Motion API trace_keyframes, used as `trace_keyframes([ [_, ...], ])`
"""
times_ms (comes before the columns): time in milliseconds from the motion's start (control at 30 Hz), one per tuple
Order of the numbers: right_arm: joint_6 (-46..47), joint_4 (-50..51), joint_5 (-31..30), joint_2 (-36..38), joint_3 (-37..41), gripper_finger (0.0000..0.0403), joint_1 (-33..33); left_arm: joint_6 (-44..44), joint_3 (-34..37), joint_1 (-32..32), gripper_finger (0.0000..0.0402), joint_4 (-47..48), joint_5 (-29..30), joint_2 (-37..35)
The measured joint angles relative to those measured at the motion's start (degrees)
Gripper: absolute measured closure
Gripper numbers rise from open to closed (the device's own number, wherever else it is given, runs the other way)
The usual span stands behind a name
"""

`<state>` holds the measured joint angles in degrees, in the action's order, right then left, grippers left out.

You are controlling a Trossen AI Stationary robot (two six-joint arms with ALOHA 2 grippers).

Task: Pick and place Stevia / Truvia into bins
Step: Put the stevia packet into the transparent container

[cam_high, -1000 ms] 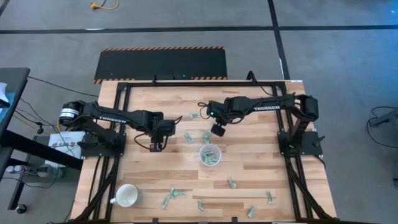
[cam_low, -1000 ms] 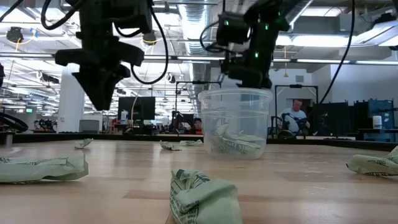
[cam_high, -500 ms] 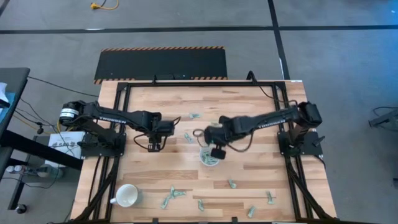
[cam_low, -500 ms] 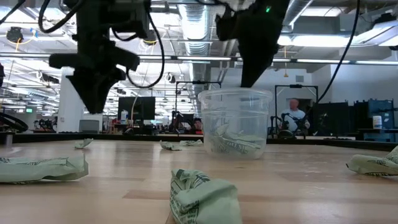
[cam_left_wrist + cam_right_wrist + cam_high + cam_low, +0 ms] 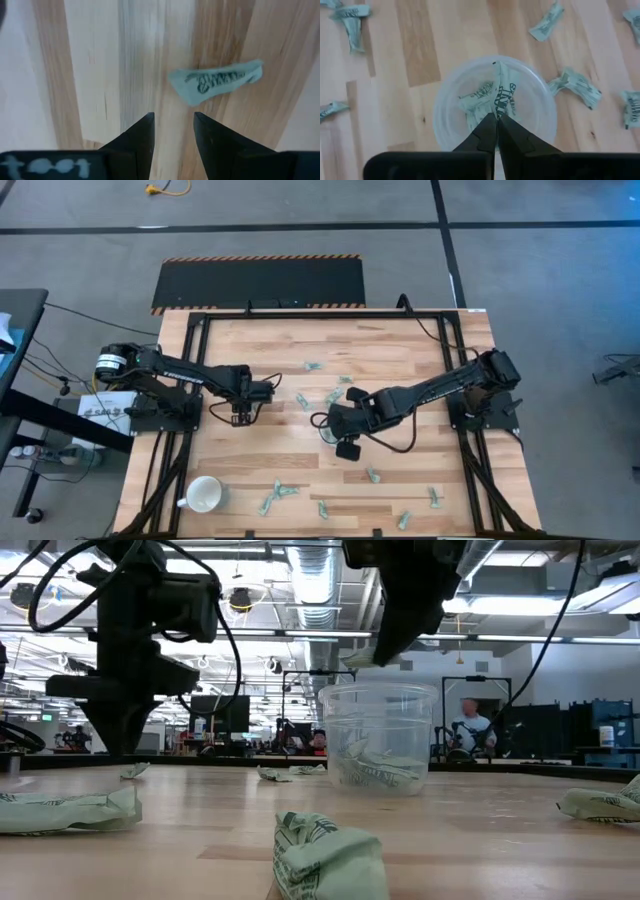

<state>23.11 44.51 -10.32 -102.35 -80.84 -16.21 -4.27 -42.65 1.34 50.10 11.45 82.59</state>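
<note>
Your two arms are matte black with rounded joint housings. Loose black cables loop beside the left gripper (image 5: 238, 418) and the right gripper (image 5: 348, 450). Each ends in two dark wedge-shaped fingers (image 5: 137, 137) tapering to blunt tips. Behind the left jaws, blurred pale lettering crosses the black mount.

Left claw (image 5: 173, 131) fingers parted, nothing between them, low over wooden bench (image 5: 75, 75). One crumpled pale green sachet (image 5: 216, 81) lies flat just beyond the fingertips, untouched.
</note>
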Motion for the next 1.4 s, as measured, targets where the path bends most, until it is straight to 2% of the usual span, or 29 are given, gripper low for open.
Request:
trace_keyframes([
  [233,0.1,0.0,2.9,0.0,0.0,0.0361,0.1,0.0,0.0,0.0,0.0274,0.1,0.0,0.0],
  [400,0.0,0.0,2.9,0.0,0.0,0.0323,0.1,0.0,0.0,0.0,0.0274,-0.1,0.0,0.0],
  [533,-0.3,2.0,2.7,0.2,0.0,0.0309,0.6,0.0,0.0,0.0,0.0274,-0.1,0.0,0.0],
  [600,-0.9,5.6,0.2,0.8,0.0,0.0307,0.6,0.0,0.0,0.0,0.0274,-0.1,0.0,0.0],
  [700,0.9,13.9,-9.3,2.6,0.0,0.0309,0.5,0.5,0.0,0.0,0.0274,-0.5,0.0,-0.2],
  [800,6.9,21.6,-17.5,5.4,0.8,0.0311,-0.4,3.7,0.0,0.0,0.0274,-1.5,0.1,-1.1],
  [900,13.7,24.8,-23.2,9.9,4.1,0.0311,-2.2,7.9,0.0,0.0,0.0274,-4.0,0.2,-3.1],
  [1167,29.2,18.9,-27.8,23.5,21.5,0.0310,-7.3,13.2,2.7,0.0,0.0274,-10.6,-8.2,-15.1],
  [1300,30.9,10.8,-27.7,26.8,28.6,0.0310,-8.3,14.3,5.1,0.0,0.0274,-13.0,-8.6,-20.9],
  [1400,29.5,7.1,-27.8,27.2,30.8,0.0310,-8.0,16.0,5.3,0.0,0.0274,-13.9,-9.9,-21.9],
])
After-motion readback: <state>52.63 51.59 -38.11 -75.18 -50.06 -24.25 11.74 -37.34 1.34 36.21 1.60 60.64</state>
